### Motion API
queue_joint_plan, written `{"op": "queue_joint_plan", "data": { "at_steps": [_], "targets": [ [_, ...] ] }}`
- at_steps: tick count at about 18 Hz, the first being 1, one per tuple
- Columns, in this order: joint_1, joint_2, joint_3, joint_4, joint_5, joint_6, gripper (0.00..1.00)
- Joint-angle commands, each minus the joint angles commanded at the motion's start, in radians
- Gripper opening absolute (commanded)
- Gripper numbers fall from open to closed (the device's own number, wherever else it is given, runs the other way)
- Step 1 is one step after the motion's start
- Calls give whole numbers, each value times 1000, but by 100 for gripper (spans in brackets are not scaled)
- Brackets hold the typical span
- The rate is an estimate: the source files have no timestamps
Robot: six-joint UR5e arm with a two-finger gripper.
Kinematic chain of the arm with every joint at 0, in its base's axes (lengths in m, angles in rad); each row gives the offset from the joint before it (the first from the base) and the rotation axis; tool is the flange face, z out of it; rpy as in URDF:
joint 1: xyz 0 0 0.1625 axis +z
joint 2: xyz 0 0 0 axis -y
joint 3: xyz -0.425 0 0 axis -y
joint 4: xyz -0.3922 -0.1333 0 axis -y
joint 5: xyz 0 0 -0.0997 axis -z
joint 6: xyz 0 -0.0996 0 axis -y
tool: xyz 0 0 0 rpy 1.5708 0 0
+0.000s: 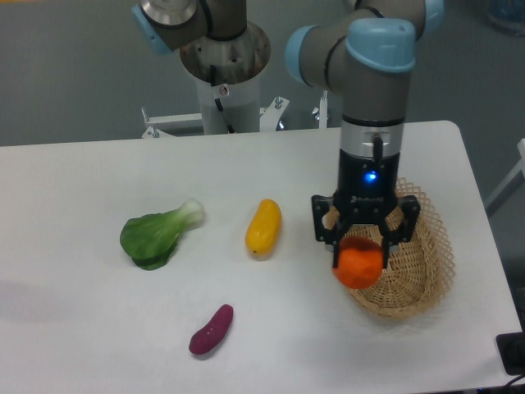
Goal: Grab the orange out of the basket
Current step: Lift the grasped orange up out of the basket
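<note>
The orange (358, 266) is a small round bright-orange fruit held between the fingers of my gripper (362, 251). It hangs over the left rim of the basket (422, 275), a tan wicker basket with a lattice rim at the right side of the table. The gripper points down at a slant and is shut on the orange, its dark fingers on either side of the fruit. The arm hides part of the basket's back rim.
An elongated yellow-orange fruit (263, 226) lies left of the gripper. A green leafy bok choy (158, 235) lies further left. A purple sweet potato (211, 330) lies near the front. The table's right edge runs close beside the basket.
</note>
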Motion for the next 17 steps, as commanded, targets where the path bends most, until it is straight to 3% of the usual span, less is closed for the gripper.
{"op": "queue_joint_plan", "data": {
  "at_steps": [7, 17],
  "targets": [
    [-51, -8, -12, 2, 55, 64, 56],
    [-51, -20, 0, 5, 81, 69, 55]
  ]
}}
